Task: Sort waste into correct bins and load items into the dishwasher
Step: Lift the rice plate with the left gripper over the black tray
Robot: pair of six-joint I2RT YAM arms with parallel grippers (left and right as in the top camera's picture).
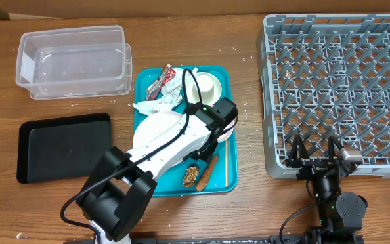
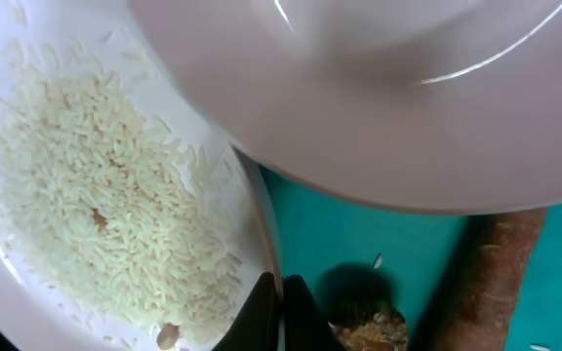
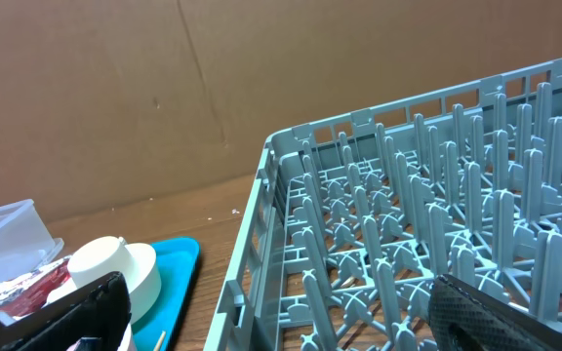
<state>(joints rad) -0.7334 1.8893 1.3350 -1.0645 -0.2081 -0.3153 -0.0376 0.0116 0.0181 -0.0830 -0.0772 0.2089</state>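
1. The left gripper [image 2: 279, 314] is seen fully closed at the bottom centre of the left wrist view, where the rim of a white plate [image 2: 86, 195] strewn with rice meets its tips. Whether the rim is pinched cannot be told.
2. A pale dish [image 2: 379, 97] is seen overlapping that plate from above.
3. An orange-brown stick [image 1: 210, 171] and a brown lump [image 1: 191, 176] are found low on the teal tray [image 1: 141, 88]. A white cup [image 1: 205, 85] and a red-and-silver wrapper [image 1: 161, 81] are placed at its top.
4. The right gripper [image 1: 313, 150] is held wide open and empty at the grey dish rack's [image 1: 337, 88] lower edge.
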